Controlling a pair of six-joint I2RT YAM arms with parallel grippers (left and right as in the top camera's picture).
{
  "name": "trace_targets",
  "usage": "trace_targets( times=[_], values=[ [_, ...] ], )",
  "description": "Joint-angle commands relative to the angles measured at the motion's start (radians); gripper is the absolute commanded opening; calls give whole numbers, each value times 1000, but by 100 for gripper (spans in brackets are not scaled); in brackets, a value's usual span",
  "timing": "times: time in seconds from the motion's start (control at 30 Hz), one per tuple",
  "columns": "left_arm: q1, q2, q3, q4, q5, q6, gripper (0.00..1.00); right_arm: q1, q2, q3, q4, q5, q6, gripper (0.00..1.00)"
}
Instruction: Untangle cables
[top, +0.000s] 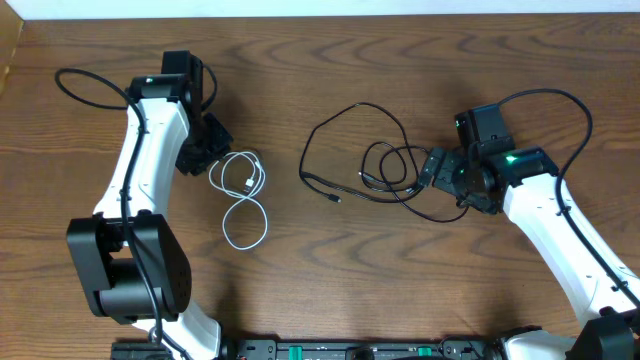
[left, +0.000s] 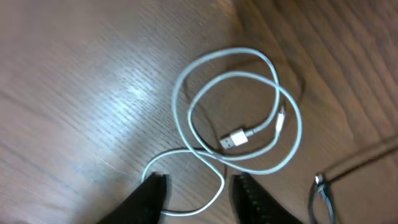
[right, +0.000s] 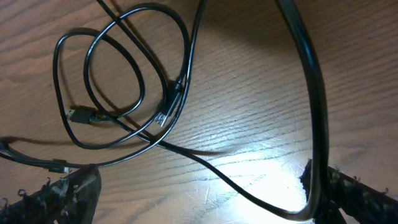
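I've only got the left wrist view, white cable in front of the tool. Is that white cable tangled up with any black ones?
Observer: No. Overhead, the white cable lies alone by the left tool; the black cables lie apart, to its right.
Operator: What's the other arm doing?
Observer: The right tool sits open at the black tangle's right edge, holding nothing.
Operator: How bad is the tangle?
Observer: The right wrist view shows loops crossing several times, a plug lying inside them.
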Motion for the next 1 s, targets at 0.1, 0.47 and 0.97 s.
trace_targets(
  times=[0.1, 0.47, 0.97],
  values=[
    [-39, 11, -74, 34, 60, 93, 55, 6, -5, -6, -1, 1, 13, 99],
    [-141, 12, -236, 250, 120, 226, 65, 6, -5, -6, -1, 1, 13, 99],
    [-194, 90, -236, 358, -94, 262, 71, 6, -5, -6, -1, 2, 13, 99]
  ],
)
